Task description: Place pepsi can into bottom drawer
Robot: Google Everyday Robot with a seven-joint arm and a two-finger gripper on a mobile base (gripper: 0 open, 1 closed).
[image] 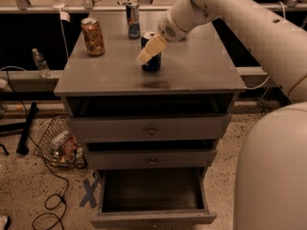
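The robot's gripper is over the grey cabinet top, near the middle. One pale finger lies slanted across the front of the pepsi can. The other finger is hidden behind the can, but the jaws are open, not closed on the can. The can stands up straight. It is hard to tell if its bottom touches the top or floats just above it. There is a dark shadow on the top, just in front of the can.

The orange-gold can stands well to the left. The tall blue-silver can stands behind the pepsi can, near the back edge.

Down below, the bottom drawer is pulled out and open. The two drawers above it are pulled out only a little
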